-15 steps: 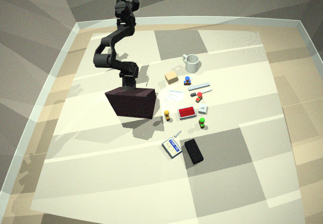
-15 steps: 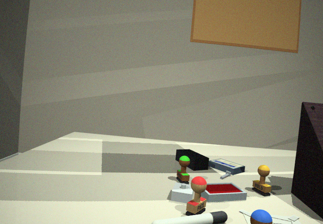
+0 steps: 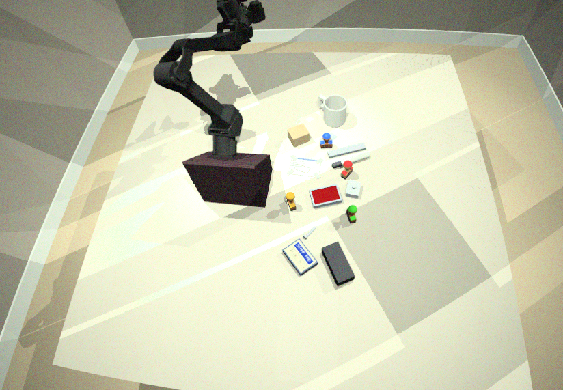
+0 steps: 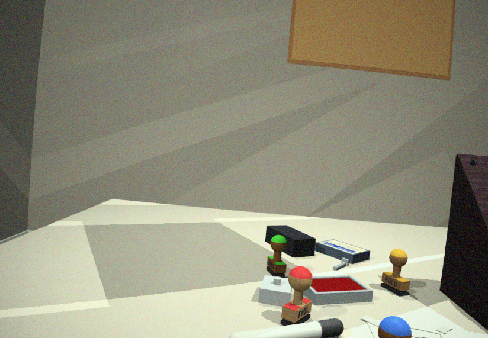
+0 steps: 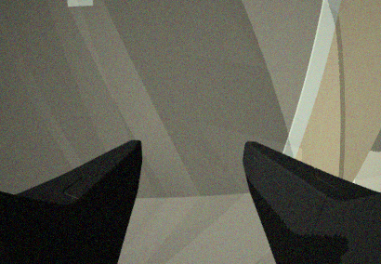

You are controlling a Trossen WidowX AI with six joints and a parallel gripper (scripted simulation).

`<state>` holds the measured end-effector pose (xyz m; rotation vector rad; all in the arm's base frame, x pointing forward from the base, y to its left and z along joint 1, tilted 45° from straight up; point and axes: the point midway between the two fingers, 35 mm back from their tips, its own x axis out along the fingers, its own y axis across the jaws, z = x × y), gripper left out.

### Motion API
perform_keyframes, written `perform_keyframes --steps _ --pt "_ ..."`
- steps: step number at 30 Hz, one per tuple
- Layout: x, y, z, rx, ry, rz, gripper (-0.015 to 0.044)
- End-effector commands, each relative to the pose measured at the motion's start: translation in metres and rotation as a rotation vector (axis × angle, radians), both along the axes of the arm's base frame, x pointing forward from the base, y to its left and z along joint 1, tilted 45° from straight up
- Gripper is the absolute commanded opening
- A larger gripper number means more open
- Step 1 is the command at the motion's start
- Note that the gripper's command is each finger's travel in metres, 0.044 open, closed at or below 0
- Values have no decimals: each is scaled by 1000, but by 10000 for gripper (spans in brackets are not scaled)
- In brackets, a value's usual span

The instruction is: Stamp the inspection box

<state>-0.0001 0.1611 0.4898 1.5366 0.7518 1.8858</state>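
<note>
My gripper (image 5: 193, 151) is partly open with nothing between its fingers, raised high and away from the stamps. The green-topped stamp (image 3: 352, 213) (image 4: 277, 254) stands upright right of the red ink pad (image 3: 325, 195) (image 4: 337, 283), which lies open. Its label is not readable. The blue-topped stamp (image 3: 326, 140) (image 4: 394, 328) stands behind the white card (image 3: 304, 167) in the top view; its label is not visible. The red-topped stamp (image 3: 346, 169) (image 4: 298, 295) reads FAIL and the yellow-topped stamp (image 3: 290, 201) (image 4: 396, 271) reads HOLD. Marks on the card are too faint to read.
A mug (image 3: 335, 111), a tan block (image 3: 298, 134), a grey bar (image 3: 346, 150) and a marker (image 3: 359, 159) (image 4: 291, 330) surround the blue-topped stamp. A grey knobbed block (image 3: 353, 188) (image 4: 272, 292) sits beside the pad. A STAMP PAD case (image 3: 300, 257) and black box (image 3: 337, 263) lie nearer the camera.
</note>
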Motion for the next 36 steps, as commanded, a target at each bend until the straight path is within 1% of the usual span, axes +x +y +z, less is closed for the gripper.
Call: perform_keyframes --steps 1,5,10,15,20,27,32,36 --pt "32 26 -3 -76 -15 -156 216" --pt "70 56 -15 -199 -54 -302 216" --pt "143 88 -48 -412 -78 -510 216" --pt "219 97 -92 -637 -88 -676 216" --pt "290 82 -141 -843 -45 -797 216" --pt "341 59 -183 -1025 -43 -861 216" --pt "393 16 -235 -1247 -47 -895 216" --pt "423 -24 -279 -1405 -42 -871 216"
